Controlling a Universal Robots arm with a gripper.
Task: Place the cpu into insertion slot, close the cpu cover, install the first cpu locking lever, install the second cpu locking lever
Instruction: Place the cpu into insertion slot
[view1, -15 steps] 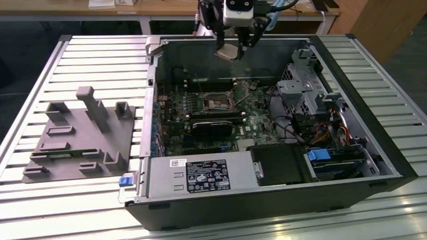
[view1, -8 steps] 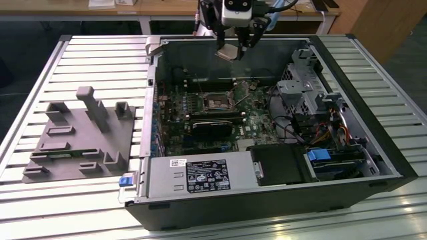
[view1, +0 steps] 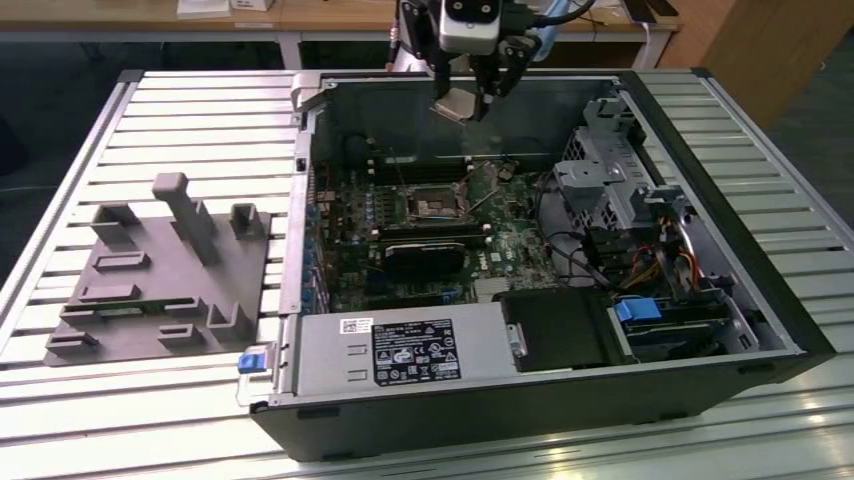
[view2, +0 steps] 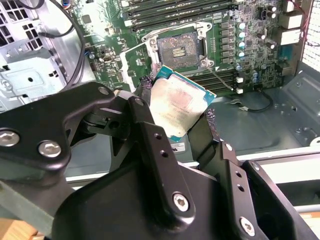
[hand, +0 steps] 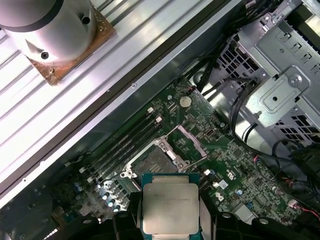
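We had the case (view1: 534, 425) lying open on the slatted table (view1: 187, 120), with the fixture block (view1: 160, 265) on the table at the exterior view's left, apart from it. The board (view1: 514, 245) lay flat on the case floor. The insertion slot (view1: 434, 203) sat in it, with the card (view1: 424, 258) just in front, the drive cage (view1: 607, 185) at the exterior view's right and the power supply (view1: 400, 352) along the near wall. The cpu cover (hand: 187, 142) stood swung off the slot, beside it. The cpu (view1: 458, 104) sat between the fingers of the gripper (view1: 470, 98), above the board, well apart from the slot.
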